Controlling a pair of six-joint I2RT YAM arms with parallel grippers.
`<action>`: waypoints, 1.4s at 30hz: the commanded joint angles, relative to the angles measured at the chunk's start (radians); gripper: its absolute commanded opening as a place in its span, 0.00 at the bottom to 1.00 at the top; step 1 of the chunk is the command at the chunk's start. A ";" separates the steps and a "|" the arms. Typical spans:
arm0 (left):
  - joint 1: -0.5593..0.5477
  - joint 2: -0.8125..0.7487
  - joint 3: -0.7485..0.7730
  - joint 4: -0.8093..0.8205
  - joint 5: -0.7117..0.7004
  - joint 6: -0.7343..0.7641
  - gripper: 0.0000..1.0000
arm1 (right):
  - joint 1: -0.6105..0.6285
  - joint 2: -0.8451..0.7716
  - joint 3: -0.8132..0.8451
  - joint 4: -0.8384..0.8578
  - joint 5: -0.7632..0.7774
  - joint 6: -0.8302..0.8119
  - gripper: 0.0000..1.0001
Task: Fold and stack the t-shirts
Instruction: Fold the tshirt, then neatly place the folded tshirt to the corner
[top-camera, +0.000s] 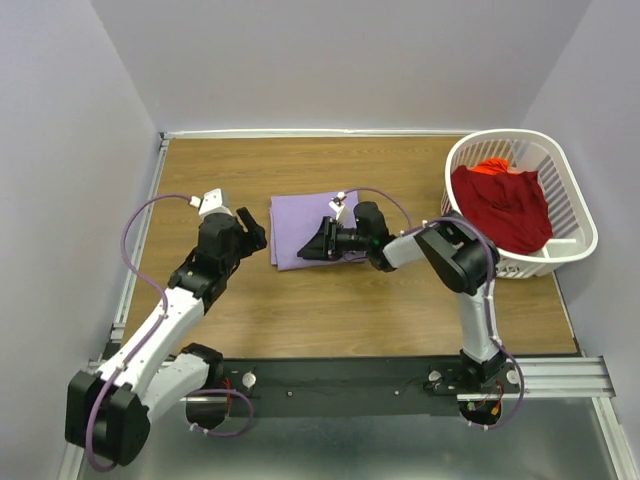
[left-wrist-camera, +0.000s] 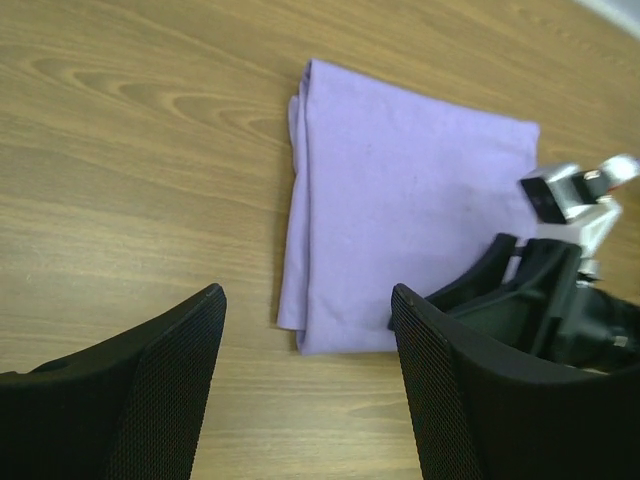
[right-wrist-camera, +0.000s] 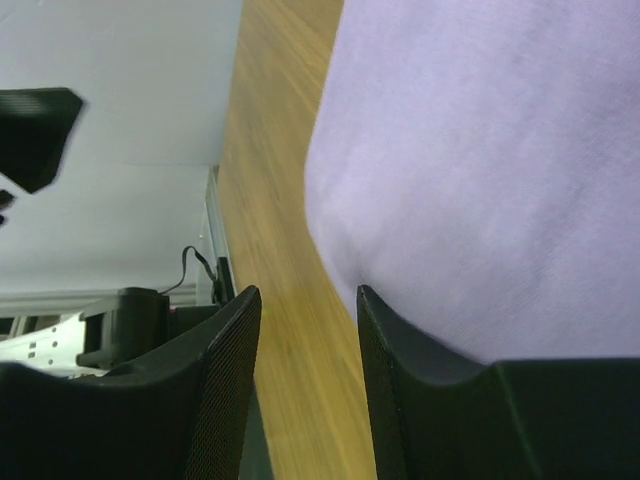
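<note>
The lavender t-shirt (top-camera: 298, 226) lies folded into a flat rectangle on the wooden table; it also shows in the left wrist view (left-wrist-camera: 400, 240) and the right wrist view (right-wrist-camera: 500, 160). The deep red t-shirt (top-camera: 502, 205) lies crumpled in the white laundry basket (top-camera: 573, 215). My right gripper (top-camera: 318, 246) is open, low over the folded shirt's near edge, one finger (right-wrist-camera: 420, 390) against the cloth, nothing between the jaws. My left gripper (top-camera: 252, 236) is open and empty just left of the folded shirt, above bare wood.
The basket stands at the table's right side. Grey walls enclose the table on the left, back and right. A metal rail (top-camera: 400, 380) with the arm bases runs along the near edge. Bare wood (top-camera: 220, 170) lies left and behind the folded shirt.
</note>
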 joint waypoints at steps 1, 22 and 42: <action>0.002 0.114 0.043 -0.026 0.051 0.028 0.75 | -0.003 -0.222 0.043 -0.265 0.106 -0.216 0.52; -0.029 0.870 0.508 -0.228 0.038 0.100 0.65 | -0.015 -1.016 -0.141 -1.146 0.666 -0.591 1.00; 0.071 0.898 0.444 -0.333 -0.214 0.186 0.00 | -0.015 -1.068 -0.133 -1.214 0.684 -0.632 1.00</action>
